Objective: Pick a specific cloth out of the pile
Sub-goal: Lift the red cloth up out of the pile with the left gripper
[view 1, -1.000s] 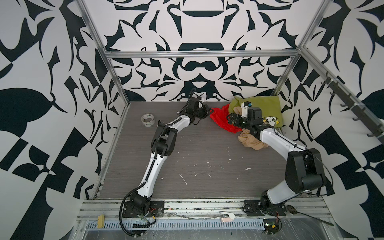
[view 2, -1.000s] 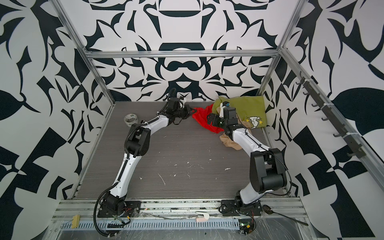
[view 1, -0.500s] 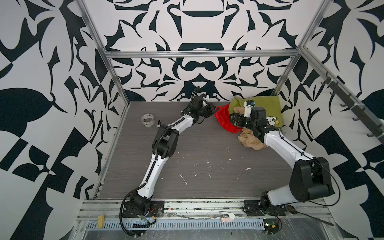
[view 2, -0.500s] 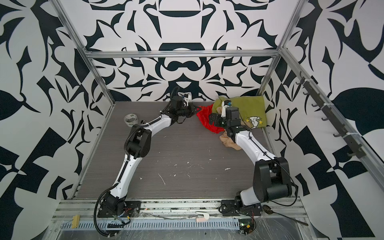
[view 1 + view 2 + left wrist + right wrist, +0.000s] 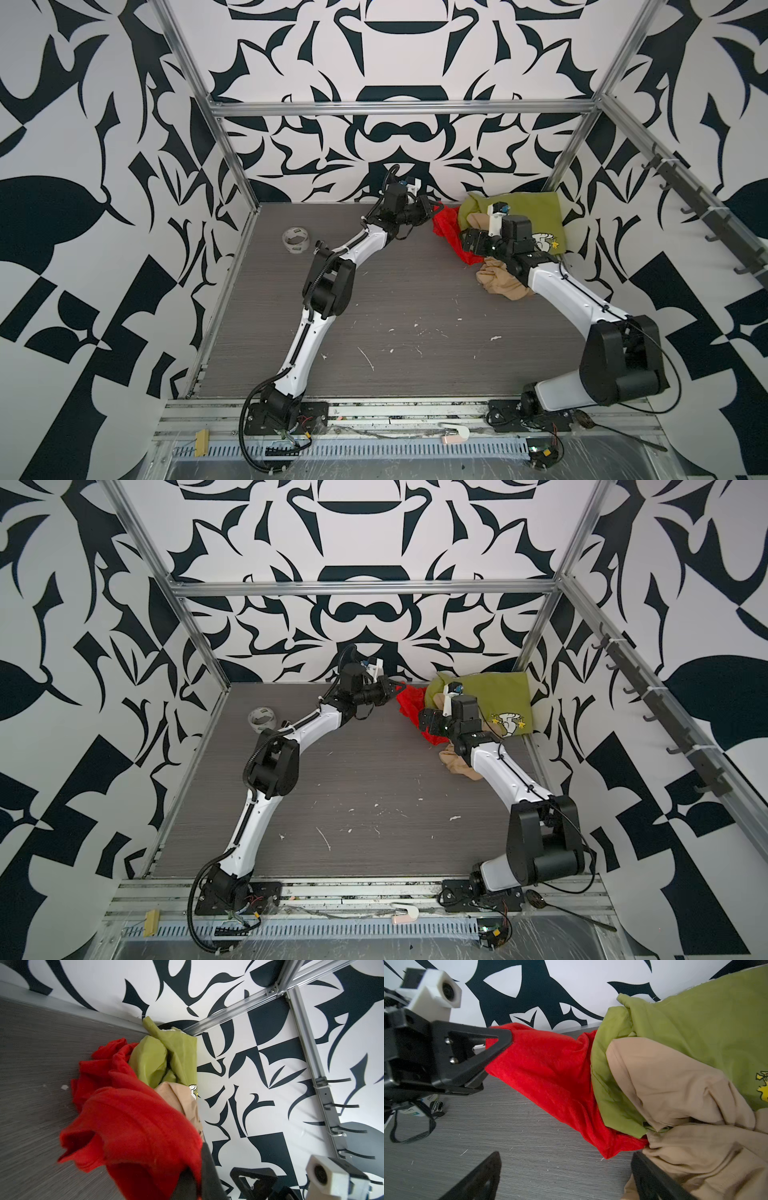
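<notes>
The left arm reaches far toward the back wall (image 5: 415,137). The left gripper (image 5: 497,1043) is closed tight on one end of the red cloth (image 5: 550,1076). The other end lies under the green cloth (image 5: 695,1022) and the beige cloth (image 5: 675,1084) of the pile (image 5: 528,212) in the far right corner. The right arm is bent high beside it, and the right gripper (image 5: 565,1157) is wide open and holds nothing. In both top views its jaws are hard to see.
</notes>
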